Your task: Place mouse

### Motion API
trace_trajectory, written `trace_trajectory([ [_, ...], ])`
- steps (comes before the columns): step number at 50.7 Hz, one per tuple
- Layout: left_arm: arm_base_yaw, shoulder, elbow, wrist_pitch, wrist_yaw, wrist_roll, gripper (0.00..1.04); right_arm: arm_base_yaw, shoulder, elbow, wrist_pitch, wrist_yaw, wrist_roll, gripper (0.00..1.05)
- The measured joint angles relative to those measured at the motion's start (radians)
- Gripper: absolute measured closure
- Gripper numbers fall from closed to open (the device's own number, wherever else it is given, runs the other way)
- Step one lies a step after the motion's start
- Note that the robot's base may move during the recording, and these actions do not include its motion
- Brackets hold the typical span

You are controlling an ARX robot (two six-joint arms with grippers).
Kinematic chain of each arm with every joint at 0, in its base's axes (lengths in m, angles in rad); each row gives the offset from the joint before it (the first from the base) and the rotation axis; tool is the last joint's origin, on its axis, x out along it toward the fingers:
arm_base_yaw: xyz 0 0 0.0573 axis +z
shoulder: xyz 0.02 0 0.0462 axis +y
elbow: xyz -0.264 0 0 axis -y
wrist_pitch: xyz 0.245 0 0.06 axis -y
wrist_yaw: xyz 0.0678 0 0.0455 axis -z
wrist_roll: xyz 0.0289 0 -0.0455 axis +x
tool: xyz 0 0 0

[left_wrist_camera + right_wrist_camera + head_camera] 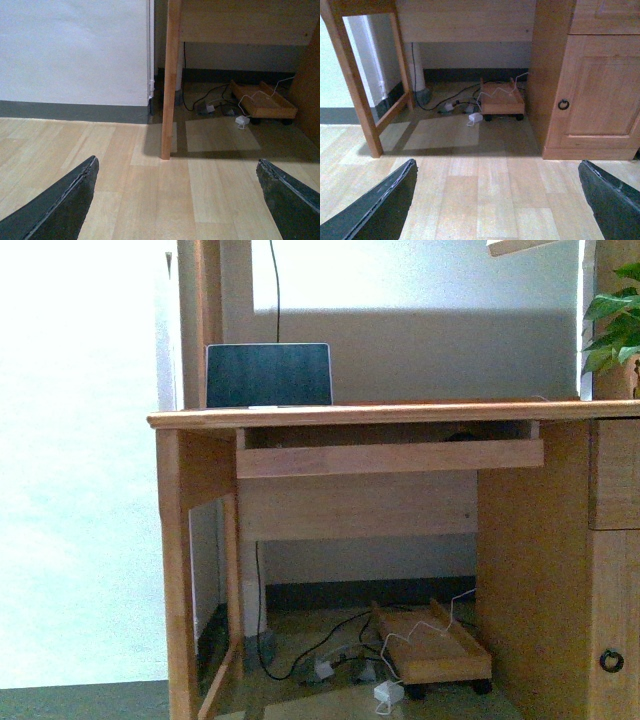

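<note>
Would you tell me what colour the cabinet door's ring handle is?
The ring handle is black, on a light wooden door; clearest in the right wrist view.

Bench (400, 414): light wood, flat top, pull-out shelf (390, 457) under the top, drawn partway out. Cupboard door w/ ring pull (563, 104) on R side.
On top: dark screen (268, 375) w/ pale frame, upright, L end, near back edge. Plant (612, 320) at far R end, cut off by frame.
Floor (485, 200): pale wood planks. Under bench: low wood dolly (502, 97) on castors, beside the cupboard. Black cables (440, 102) and white adapter (475, 118) loose just L of dolly; white cord draped over it.
</note>
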Motion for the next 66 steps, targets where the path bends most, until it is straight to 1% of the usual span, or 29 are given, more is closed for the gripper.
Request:
trace_trajectory([
  [66, 0.0, 0.0, 0.0, 0.0, 0.0, 0.0, 0.08, 0.0, 0.0, 0.0, 0.0, 0.0, 0.0, 0.07],
])
